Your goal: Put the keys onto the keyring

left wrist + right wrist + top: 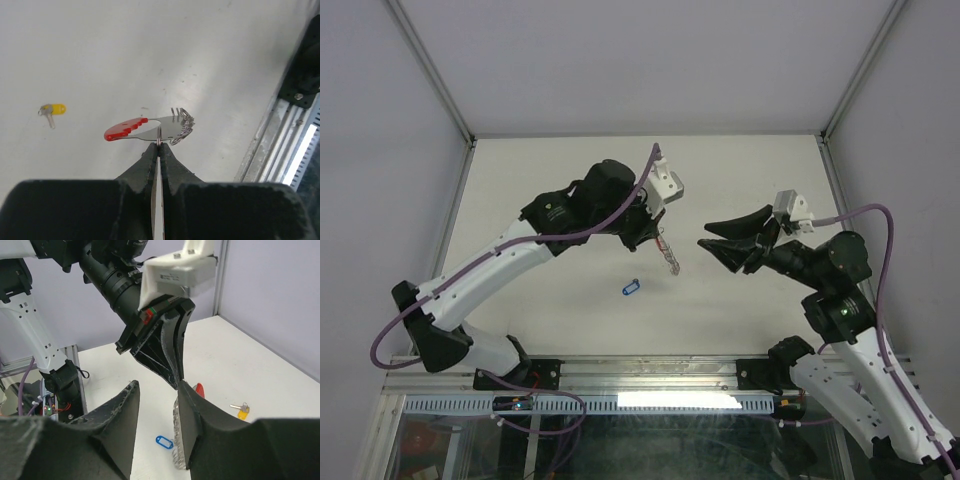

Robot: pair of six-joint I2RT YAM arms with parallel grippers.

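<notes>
left pincer (159, 144) clamps tight on curved red-and-silvery keyring (156, 128); right pincer (159, 391) gapes, empty.

left claw (158, 145) clamped on keyring (167, 128), red tab pointing left, yellow key (53, 109) well apart on table (150, 50)

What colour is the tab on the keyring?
Red; the tab shows best in the left wrist view.

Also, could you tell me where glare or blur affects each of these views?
Top external: even light, one bright strip glaring on the front rail. Left wrist: the keyring is sharp, its metal shining; the left gripper in front is dark and soft. Right wrist: the right gripper blurs up close; the blue key is clear.
</notes>
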